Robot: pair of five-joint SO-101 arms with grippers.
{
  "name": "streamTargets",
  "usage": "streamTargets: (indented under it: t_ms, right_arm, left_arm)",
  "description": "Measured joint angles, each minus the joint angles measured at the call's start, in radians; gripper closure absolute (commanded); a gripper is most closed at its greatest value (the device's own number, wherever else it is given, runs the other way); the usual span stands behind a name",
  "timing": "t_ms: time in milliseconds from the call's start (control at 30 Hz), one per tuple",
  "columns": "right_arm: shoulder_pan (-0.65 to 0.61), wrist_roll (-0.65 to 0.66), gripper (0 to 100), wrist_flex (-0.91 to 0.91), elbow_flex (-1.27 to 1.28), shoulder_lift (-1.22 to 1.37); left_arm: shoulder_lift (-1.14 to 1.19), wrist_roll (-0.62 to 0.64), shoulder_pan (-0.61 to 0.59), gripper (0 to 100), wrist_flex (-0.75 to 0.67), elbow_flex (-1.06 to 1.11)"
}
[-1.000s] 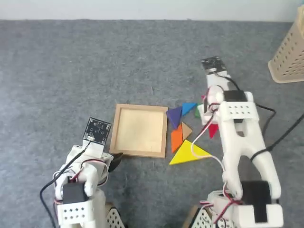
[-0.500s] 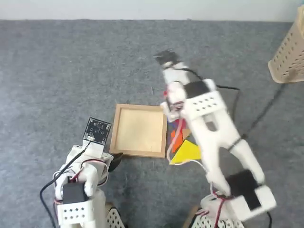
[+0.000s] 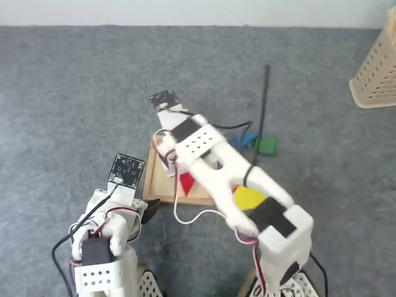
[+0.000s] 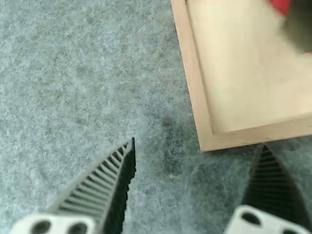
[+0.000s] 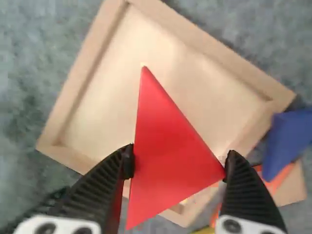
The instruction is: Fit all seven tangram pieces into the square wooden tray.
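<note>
My right gripper [image 3: 178,174] hangs over the square wooden tray [image 3: 152,177], shut on a large red triangle [image 3: 186,183]. In the right wrist view the red triangle [image 5: 168,156] sits between the two fingers of my right gripper [image 5: 178,168], above the bare tray floor [image 5: 112,92]. To the tray's right lie a yellow triangle [image 3: 249,197], a blue piece [image 3: 249,141] and a green piece [image 3: 267,146]; the arm hides the others. My left gripper [image 4: 195,170] stands open over the carpet just off the tray's near corner [image 4: 204,126], holding nothing.
A cream perforated basket [image 3: 377,68] stands at the far right edge. A black cable [image 3: 264,105] runs across the carpet behind the pieces. Grey carpet spreads to the left of and beyond the tray. Blue [image 5: 287,139] and orange [image 5: 273,178] pieces lie just beyond the tray rim.
The right arm has swung left from the pile of pieces to above the tray, carrying the red triangle. The left arm has stayed where it was.
</note>
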Motion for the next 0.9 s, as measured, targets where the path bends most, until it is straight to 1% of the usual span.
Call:
streamTargets:
  t_ms: [100, 167, 300, 367, 600, 733, 800, 900]
  right_arm:
    - [-0.002, -0.095, 78.9, 0.000, -0.035, 0.058]
    - [-0.002, -0.114, 78.6, 0.000, -0.057, 0.081]
    - [-0.005, -0.118, 69.6, 0.000, -0.092, 0.101]
    - [-0.005, -0.115, 66.6, 0.000, -0.095, 0.101]
    - [-0.005, -0.069, 67.1, 0.000, -0.098, 0.100]
    - [-0.005, -0.055, 72.7, 0.000, -0.097, 0.068]
    - [0.002, -0.031, 77.5, 0.000, -0.092, -0.011]
    - [0.041, 0.018, 84.7, -0.020, 0.005, -0.173]
  left_arm:
    - [0.000, 0.000, 0.000, 65, 0.000, 0.000]
    - [0.000, 0.000, 0.000, 65, 0.000, 0.000]
    - [0.000, 0.000, 0.000, 65, 0.000, 0.000]
    - [0.000, 0.000, 0.000, 65, 0.000, 0.000]
    - [0.000, 0.000, 0.000, 65, 0.000, 0.000]
    - [0.000, 0.000, 0.000, 65, 0.000, 0.000]
    - [0.000, 0.000, 0.000, 65, 0.000, 0.000]
    - [0.000, 0.000, 0.000, 65, 0.000, 0.000]
